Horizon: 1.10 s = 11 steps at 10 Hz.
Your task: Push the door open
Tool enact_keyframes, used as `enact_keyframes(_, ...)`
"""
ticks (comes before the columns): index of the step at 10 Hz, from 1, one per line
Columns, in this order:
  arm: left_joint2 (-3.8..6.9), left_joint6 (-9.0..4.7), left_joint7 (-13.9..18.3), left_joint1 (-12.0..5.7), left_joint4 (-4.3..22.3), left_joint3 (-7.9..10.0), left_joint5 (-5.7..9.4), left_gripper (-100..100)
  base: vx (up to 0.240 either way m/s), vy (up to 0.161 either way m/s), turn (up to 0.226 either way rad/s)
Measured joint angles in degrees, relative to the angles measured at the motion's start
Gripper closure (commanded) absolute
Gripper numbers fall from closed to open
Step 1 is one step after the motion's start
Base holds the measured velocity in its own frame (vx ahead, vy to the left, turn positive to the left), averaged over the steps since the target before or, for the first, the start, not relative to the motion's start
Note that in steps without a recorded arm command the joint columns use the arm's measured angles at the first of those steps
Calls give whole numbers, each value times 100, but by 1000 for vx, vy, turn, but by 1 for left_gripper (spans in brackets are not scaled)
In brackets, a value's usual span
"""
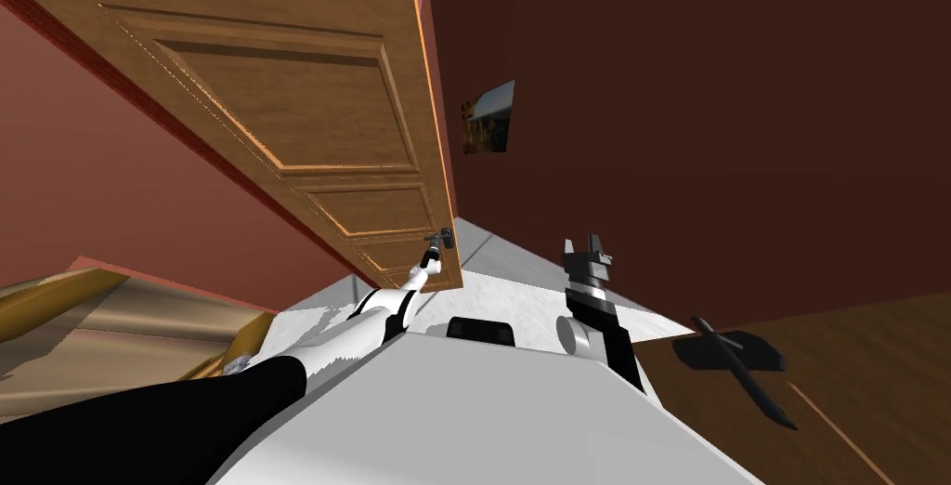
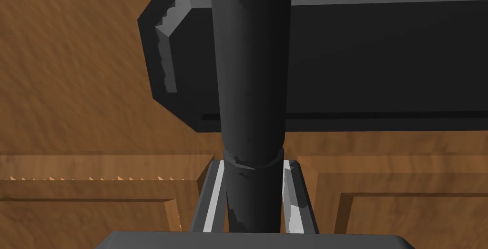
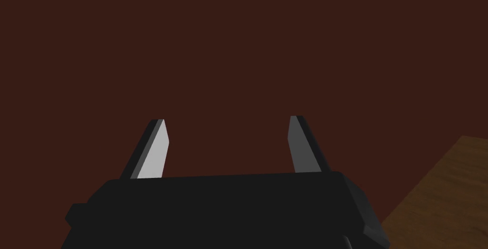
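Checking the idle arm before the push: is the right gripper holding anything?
No, the right gripper stands open, and the gap between its two blades is empty.

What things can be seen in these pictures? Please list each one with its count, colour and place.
doors: two, brown, one panelled, ahead on the left, one at the lower right
door handles: two, dark grey, one on the left door near its edge, one on the door at the lower right
plates: two, dark, one behind each door handle
picture: one, blue and brown, on the dark brown wall
red-brown wall: one, left of the left door
floor: light grey below the left door
furniture: one, tan, far left
left gripper: one, fingers shut on the left door handle
right gripper: one, fingers open, facing the dark brown wall
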Motion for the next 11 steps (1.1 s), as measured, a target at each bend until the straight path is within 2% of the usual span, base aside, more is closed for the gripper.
enact_keyframes(1, -12, 98, -63, 111, -209, 57, 23, 100, 103, -52, 31)
enact_keyframes(2, 17, 109, -73, 104, -206, 79, 35, 100, 45, -22, 6)
enact_keyframes(3, 51, 53, -52, 42, -101, 84, 39, 100, 128, -43, 35)
enact_keyframes(4, 105, -111, -19, -94, 246, 103, 56, 100, 150, -72, 51)
enact_keyframes(5, 91, -40, -63, 35, 38, 154, 76, 100, 141, -100, 63)
enact_keyframes(7, 132, 107, -147, 131, -144, 266, 129, 100, 189, -73, 66)
enact_keyframes(8, 192, 28, -130, 66, 43, 297, 150, 100, 176, -70, 53)
enact_keyframes(9, 251, -107, -115, -25, 259, 339, 172, 100, 127, -54, 27)
enact_keyframes(10, 253, -59, -151, 63, 70, 389, 194, 100, 148, -76, 52)
enact_keyframes(11, 277, -30, -188, 61, 63, 439, 216, 100, 169, -68, 54)
